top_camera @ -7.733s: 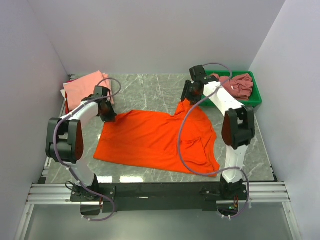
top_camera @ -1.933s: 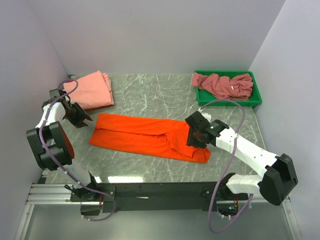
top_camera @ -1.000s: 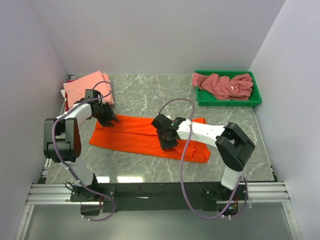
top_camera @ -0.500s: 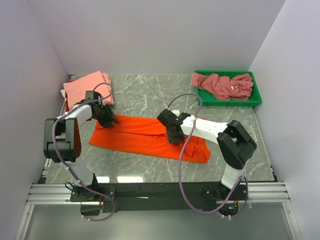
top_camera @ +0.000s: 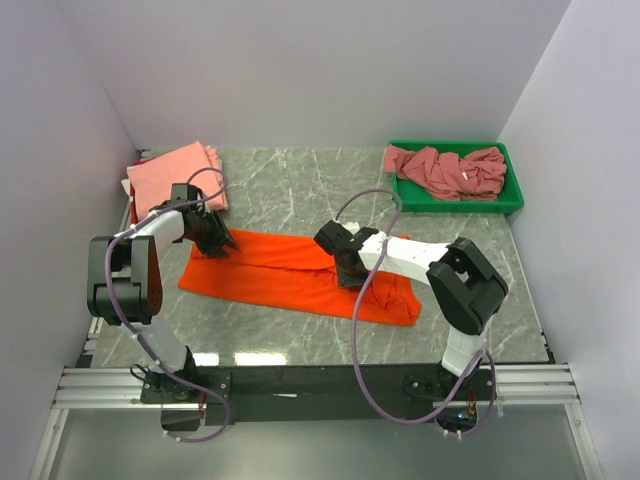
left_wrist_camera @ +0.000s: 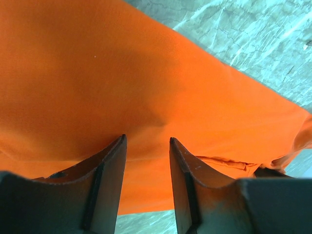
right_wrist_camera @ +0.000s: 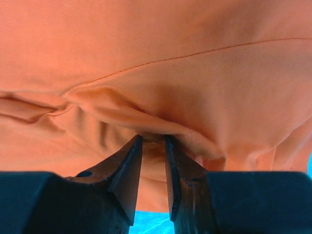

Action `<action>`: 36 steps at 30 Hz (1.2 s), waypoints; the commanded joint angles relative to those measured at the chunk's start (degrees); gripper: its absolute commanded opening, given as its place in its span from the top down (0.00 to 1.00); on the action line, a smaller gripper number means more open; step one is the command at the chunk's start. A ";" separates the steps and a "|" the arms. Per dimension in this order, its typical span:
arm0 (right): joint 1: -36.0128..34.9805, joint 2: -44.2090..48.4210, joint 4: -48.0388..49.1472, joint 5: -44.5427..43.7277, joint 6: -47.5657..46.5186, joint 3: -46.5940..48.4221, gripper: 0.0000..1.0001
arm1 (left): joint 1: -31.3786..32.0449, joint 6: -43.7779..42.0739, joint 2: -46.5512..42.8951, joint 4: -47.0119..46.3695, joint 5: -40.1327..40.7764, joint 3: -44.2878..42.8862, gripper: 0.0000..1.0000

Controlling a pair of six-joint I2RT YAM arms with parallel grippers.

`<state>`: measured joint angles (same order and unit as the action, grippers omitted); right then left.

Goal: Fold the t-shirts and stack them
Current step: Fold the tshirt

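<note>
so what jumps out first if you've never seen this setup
The bright orange shirt, folded into a long band across the middle of the table. The left tool rests on its left end, the right tool at a raised fold near its middle. Behind, a folded pink shirt lies far left, a green bin of crumpled rose shirts far right.

My overhead view is bright and evenly lit from above. It is sharp throughout, with short soft shadows under the arms and pale glare patches along the near edge of the marble table point(top_camera: 300, 190). On my left wrist view a soft shadow darkens the orange t-shirt point(left_wrist_camera: 97, 73) ahead of the left gripper point(left_wrist_camera: 146, 144). The right wrist view is softer: the close cloth is slightly blurred and the right gripper point(right_wrist_camera: 152, 141) is near-black.
</note>
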<state>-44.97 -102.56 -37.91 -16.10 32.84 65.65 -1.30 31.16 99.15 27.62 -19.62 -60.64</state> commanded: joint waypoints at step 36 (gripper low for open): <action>-3.19 0.00 -11.57 9.50 -0.06 9.94 0.93 | -0.02 -0.83 -0.54 -0.72 -1.92 1.58 0.55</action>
<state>-47.59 -103.50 -47.68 -8.64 32.53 72.64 -1.30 31.09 99.15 27.55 -20.25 -59.70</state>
